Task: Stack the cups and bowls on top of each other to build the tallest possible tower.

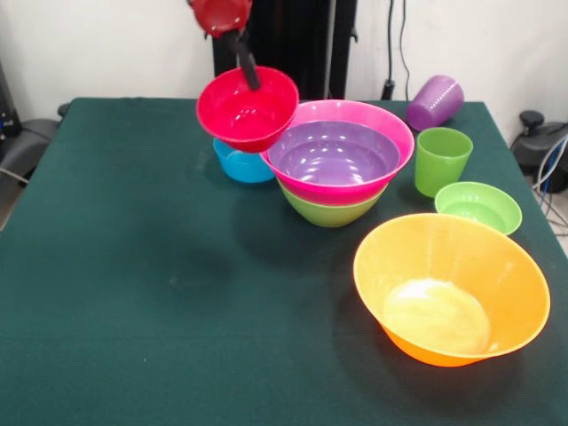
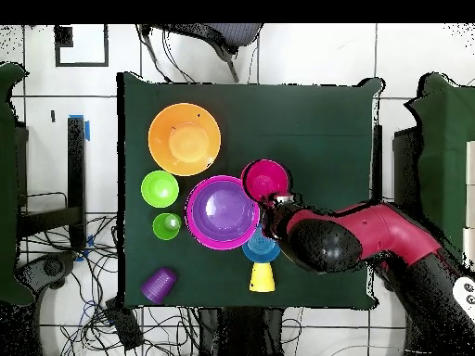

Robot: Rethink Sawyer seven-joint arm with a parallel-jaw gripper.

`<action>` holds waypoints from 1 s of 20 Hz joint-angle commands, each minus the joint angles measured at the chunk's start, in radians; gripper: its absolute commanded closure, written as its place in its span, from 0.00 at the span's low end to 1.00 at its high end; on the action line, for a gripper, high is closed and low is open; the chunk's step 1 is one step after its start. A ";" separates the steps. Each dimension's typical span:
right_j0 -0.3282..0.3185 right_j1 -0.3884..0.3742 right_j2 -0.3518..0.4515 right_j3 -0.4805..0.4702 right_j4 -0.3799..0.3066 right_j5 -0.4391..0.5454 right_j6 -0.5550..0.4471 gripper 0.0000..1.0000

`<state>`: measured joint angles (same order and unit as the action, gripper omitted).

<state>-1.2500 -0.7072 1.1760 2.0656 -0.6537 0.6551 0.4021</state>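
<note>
On table [image 1: 133, 293]: seven bowls [image 1: 451, 288], three cups [image 1: 441, 160], gripper [image 1: 244, 67] holding red.

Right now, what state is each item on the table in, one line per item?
red bowl: lifted, tilted, gripped at its rim by the gripper.
tower: purple bowl nested in pink bowl, on green bowl.
blue bowl: upright on table.
orange bowl: upright, empty.
light green bowl: upright.
green cup: upright.
purple cup: on its side.
yellow-orange cup: on its side.

The front camera looks across the bench [image 1: 133, 311] toward the robot, fairly close. The overhead camera looks straight down from higher. Both share the bench [image 2: 315, 120].
</note>
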 commanded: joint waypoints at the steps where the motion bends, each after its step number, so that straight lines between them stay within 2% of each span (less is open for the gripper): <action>1: -0.016 0.015 0.135 0.079 -0.020 0.113 -0.248 1.00; 7: 0.009 0.092 0.087 0.068 -0.117 0.071 -0.244 1.00; 12: 0.062 0.147 0.015 0.062 -0.156 0.072 -0.185 1.00; 15: 0.106 0.155 -0.040 0.054 -0.209 0.067 -0.132 1.00; 20: 0.152 0.145 -0.091 0.045 -0.227 0.105 -0.089 1.00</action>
<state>-1.1900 -0.6123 1.1994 2.0845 -0.7750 0.6570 0.4021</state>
